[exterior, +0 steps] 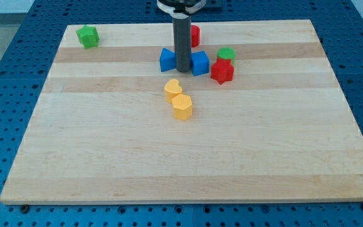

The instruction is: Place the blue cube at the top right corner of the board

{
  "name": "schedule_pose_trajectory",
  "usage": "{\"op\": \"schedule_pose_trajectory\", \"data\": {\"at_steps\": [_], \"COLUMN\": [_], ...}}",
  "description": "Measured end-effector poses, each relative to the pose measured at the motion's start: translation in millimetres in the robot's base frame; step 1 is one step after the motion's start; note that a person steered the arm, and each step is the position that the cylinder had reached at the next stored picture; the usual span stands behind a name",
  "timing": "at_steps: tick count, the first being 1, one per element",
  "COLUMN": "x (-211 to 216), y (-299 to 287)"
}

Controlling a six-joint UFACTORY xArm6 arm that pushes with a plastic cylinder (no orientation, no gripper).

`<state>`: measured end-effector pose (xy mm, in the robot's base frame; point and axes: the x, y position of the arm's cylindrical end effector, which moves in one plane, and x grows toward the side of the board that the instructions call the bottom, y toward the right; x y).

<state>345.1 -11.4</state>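
Observation:
The blue cube sits on the wooden board just right of centre near the view's top. My tip stands right against its left side, in the gap between it and a second blue block of angled shape. The rod rises from there to the view's top edge.
A red star-like block lies just right of the blue cube, with a green round block above it. A red block is partly hidden behind the rod. Two yellow blocks lie below. A green block sits at the top left corner.

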Motion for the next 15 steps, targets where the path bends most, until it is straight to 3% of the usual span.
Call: {"op": "schedule_pose_trajectory", "data": {"at_steps": [3, 4, 7, 8, 9, 11, 12, 13, 15], "x": [-5.9, 8.3, -33.3, -18.6, -35.6, -88.8, -62.4, -66.4, -120.5], "y": [63.8, 63.8, 64.7, 43.2, 47.7, 114.9, 98.7, 80.4, 88.7]}}
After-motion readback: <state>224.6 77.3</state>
